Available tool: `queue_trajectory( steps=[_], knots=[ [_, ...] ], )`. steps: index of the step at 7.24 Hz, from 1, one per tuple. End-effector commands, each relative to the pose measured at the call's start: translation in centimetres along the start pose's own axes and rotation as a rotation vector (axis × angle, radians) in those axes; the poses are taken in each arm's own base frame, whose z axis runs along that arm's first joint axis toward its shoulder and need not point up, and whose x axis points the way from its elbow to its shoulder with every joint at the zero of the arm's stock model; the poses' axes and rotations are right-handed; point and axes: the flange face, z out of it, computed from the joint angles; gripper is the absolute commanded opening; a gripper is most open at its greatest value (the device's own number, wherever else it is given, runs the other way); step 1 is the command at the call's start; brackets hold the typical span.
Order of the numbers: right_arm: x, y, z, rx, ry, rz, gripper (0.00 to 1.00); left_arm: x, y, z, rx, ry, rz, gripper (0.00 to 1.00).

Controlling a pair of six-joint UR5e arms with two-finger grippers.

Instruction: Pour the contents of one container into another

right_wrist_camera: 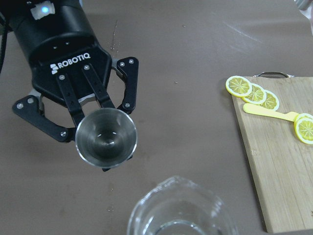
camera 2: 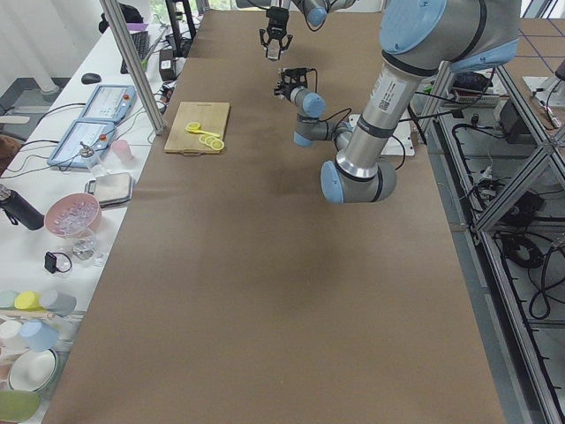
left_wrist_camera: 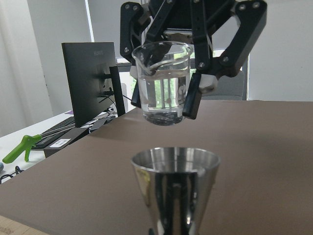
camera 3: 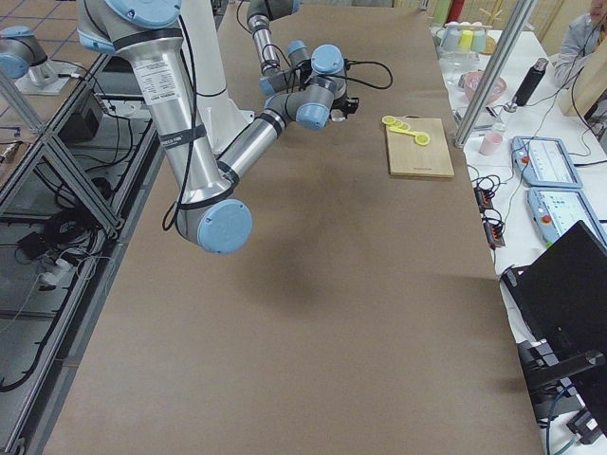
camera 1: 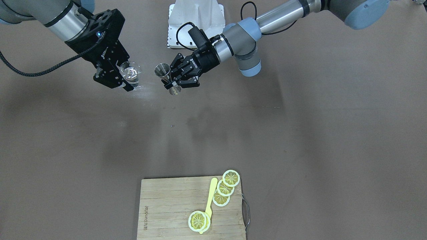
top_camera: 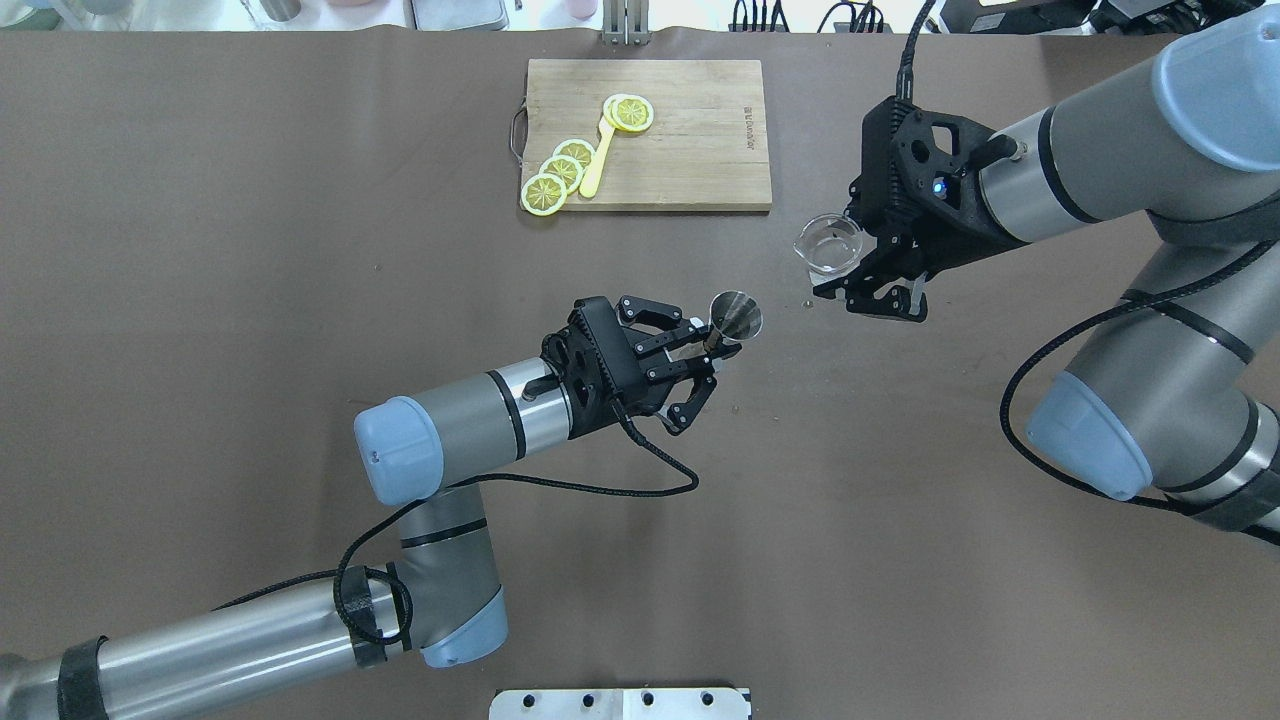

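Observation:
A steel jigger (top_camera: 735,315) is held by its waist in my left gripper (top_camera: 712,348), which is shut on it, wide mouth up (camera 1: 162,70). My right gripper (top_camera: 860,270) is shut on a clear glass beaker (top_camera: 828,243), held upright above the table. In the left wrist view the beaker (left_wrist_camera: 164,81) hangs higher than and beyond the jigger (left_wrist_camera: 175,188) and seems to hold clear liquid. The right wrist view looks down on the empty jigger (right_wrist_camera: 106,138), with the beaker's rim (right_wrist_camera: 181,210) at the bottom. A gap separates the two containers.
A wooden cutting board (top_camera: 690,130) lies at the table's far side with lemon slices (top_camera: 560,175) and a yellow utensil (top_camera: 597,165) on it. The robot's white base plate (camera 1: 195,20) is at the near side. Brown table (top_camera: 300,300) lies all around.

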Motion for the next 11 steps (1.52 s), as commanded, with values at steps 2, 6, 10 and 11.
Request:
queue_trajectory(
  steps=[2,6,10,11],
  knots=[
    [-0.8,-1.1,0.0,-0.043,0.012,0.013,0.00,0.0,0.0,0.0,0.000,0.000,0.001,0.00],
    [-3.3,-2.1,1.0,-0.107,0.005,0.014,0.00,0.0,0.0,0.0,0.000,-0.002,0.003,0.00],
    [-4.4,-2.9,0.4,-0.144,0.003,0.004,0.00,0.0,-0.1,0.1,0.002,-0.002,0.003,0.00],
    [-4.8,-3.3,0.6,-0.159,-0.005,0.002,0.00,0.0,0.0,0.0,0.002,-0.002,0.003,0.00]
  ],
)
